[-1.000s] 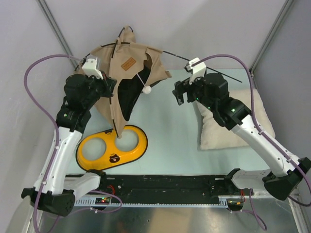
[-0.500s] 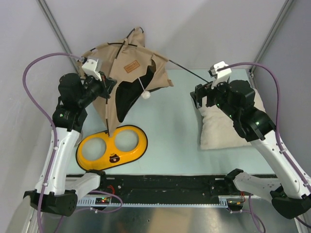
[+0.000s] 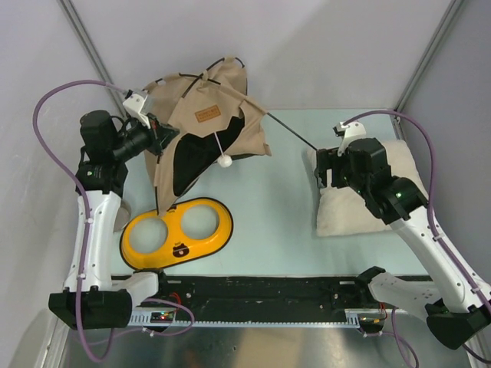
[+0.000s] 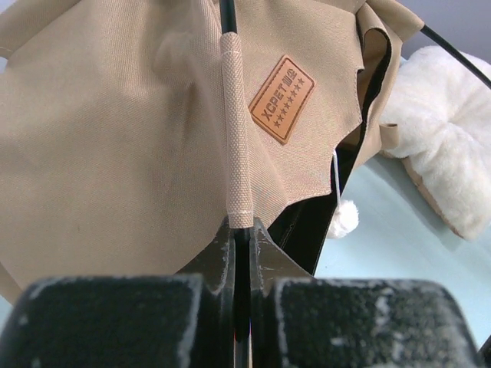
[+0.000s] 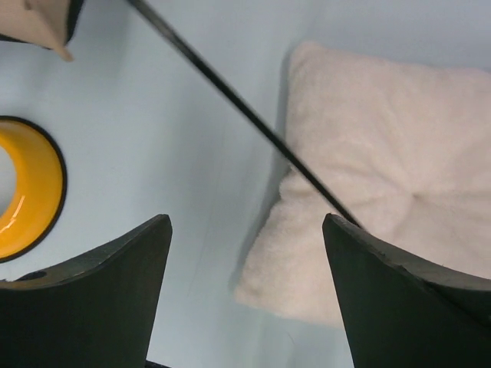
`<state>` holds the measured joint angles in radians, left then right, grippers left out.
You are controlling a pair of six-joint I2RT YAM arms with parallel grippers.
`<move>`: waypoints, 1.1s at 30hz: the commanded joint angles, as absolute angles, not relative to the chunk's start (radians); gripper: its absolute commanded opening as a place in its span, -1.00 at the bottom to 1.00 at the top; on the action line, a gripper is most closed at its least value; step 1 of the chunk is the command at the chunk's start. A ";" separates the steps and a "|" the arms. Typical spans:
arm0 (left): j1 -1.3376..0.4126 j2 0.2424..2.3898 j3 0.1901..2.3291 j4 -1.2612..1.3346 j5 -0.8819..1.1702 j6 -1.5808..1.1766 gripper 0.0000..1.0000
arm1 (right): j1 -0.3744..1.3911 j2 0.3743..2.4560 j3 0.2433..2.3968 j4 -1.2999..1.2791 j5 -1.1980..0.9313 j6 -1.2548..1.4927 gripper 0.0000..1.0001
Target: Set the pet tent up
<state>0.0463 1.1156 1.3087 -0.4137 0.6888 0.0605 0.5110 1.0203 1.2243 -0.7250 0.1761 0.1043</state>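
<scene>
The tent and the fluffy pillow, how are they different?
The pet tent is smooth tan cloth on thin black poles; the pillow is cream and fluffy. The pet tent is held up crumpled, one pole clamped in the left jaws; the pillow lies flat on the table. Both are soft and pale.

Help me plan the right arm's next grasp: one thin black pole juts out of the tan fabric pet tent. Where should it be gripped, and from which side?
Probably the bare stretch of the thin black pole between the tan fabric pet tent and the cream fluffy pillow, from above, jaws across it. It slants clear over the table, and the open right gripper hangs above it.
</scene>
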 commanded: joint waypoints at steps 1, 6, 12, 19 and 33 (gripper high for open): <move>0.078 1.094 1.348 -0.325 0.813 0.173 -1.00 | 0.503 0.982 1.233 -0.781 0.304 0.120 0.68; 0.093 1.108 1.359 -0.325 0.817 0.212 -1.00 | 0.503 0.971 1.206 -0.813 0.287 0.101 0.66; 0.099 1.132 1.387 -0.325 0.824 0.240 -1.00 | 0.503 0.984 1.146 -0.848 0.201 0.070 0.57; 0.129 1.146 1.400 -0.325 0.806 0.274 -1.00 | 0.503 0.978 1.107 -0.926 0.160 0.099 0.33; 0.202 1.130 1.355 -0.369 0.779 0.346 -1.00 | 0.535 0.970 1.072 -1.010 0.088 0.145 -0.08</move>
<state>0.1726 1.1603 1.3392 -0.4210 0.7849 0.2985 0.5186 0.9848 1.0615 -0.9878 0.1226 0.1246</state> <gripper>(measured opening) 0.049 0.476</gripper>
